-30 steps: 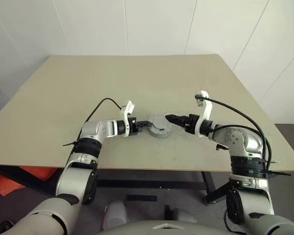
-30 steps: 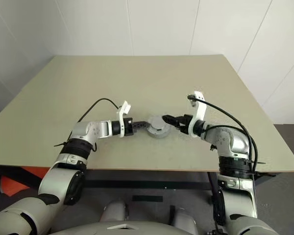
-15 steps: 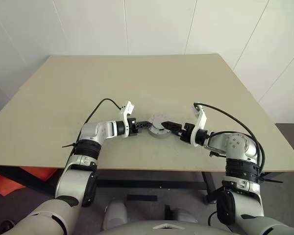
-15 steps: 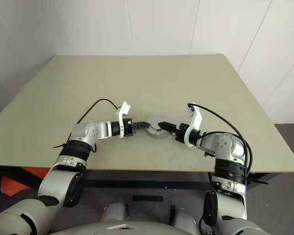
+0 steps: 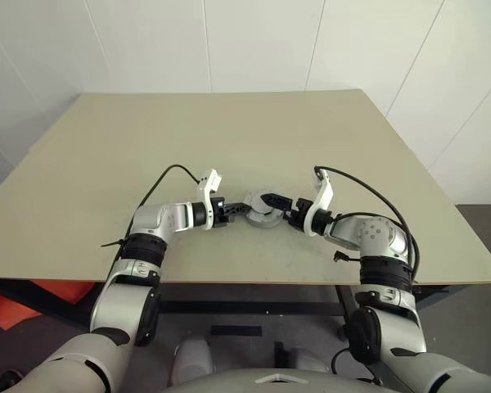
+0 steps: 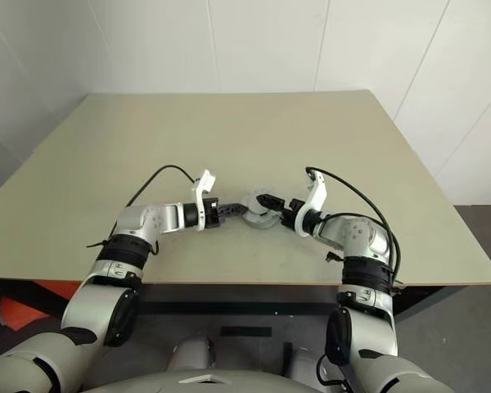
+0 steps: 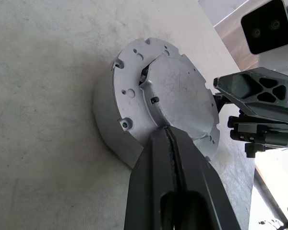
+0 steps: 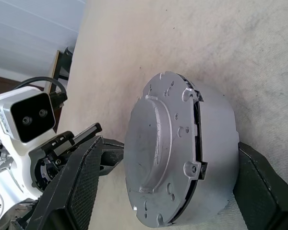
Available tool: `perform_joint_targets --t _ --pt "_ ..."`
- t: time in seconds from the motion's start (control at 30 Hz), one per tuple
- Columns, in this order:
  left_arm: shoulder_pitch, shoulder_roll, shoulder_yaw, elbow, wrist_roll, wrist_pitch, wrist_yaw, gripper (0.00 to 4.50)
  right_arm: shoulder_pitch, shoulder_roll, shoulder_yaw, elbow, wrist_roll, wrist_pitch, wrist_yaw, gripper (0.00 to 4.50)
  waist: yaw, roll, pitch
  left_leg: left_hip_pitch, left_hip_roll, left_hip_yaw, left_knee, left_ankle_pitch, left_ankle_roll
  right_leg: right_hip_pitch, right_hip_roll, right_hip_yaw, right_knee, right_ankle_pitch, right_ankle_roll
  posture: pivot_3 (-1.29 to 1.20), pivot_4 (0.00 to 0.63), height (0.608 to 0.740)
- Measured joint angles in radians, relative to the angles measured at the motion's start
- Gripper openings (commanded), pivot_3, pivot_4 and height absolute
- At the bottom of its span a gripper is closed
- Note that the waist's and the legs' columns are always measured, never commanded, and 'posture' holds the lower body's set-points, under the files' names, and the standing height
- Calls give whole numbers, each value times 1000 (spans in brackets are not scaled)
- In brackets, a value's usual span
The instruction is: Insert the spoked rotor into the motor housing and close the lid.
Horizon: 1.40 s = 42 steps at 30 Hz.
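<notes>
Closing stage: the lid sits on the housing, so what seems left is seating it flush.
Housing: short round silvery metal motor housing (image 5: 263, 218) rests on the beige bench (image 5: 229, 131), between the two grippers.
Lid: flat silver-grey round metal disc (image 7: 175, 98) lies on top of the housing; a narrow seam shows at one edge, so it looks not fully seated.
Rotor: the spoked rotor is hidden; judged already inside.
Left gripper (image 7: 169, 136): fingers pressed together, tip against the lid's rim.
Right gripper (image 8: 163, 187): fingers spread wide, straddling the housing's sides.
</notes>
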Motion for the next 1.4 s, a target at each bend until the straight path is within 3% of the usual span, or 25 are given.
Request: perform_joint_targets --t 0.1,0.27,0.4,0.5,1.07,1.4 --pt "0 2 0 0 0 -1 0 0 0 5 0 -3 2 1 -5 4308 0 0 0 0 0 0 0 1 -1 0 0 0 0 0 0 0 0 740" --pt "0 6 0 0 0 -8 0 0 11 14 1 -8 3 8 -17 2907 1 0 0 0 0 0 0 1 -2 -1 0 0 0 0 0 0 0 740" --pt "0 12 2 5 4 -16 2 0 13 18 1 -36 12 19 -17 2907 2 0 0 -1 0 0 -1 1 -1 -2 0 0 0 1 -1 0 0 740" --pt "0 15 4 5 6 -23 2 0 13 22 -2 -37 18 17 -18 2171 1 0 0 -2 0 0 -1 0 -1 -3 0 0 0 4 -7 0 0 740" --pt "-1 13 8 18 7 -53 11 0 1 30 -11 -23 20 -5 -31 2112 3 0 0 -2 0 0 -1 0 0 -2 0 0 0 4 -6 0 0 740" --pt "-4 -7 151 87 -46 -110 92 0 -57 76 -109 38 59 -6 -109 2112 -3 1 0 -12 0 0 0 0 0 -14 2 0 1 5 -8 0 0 740"
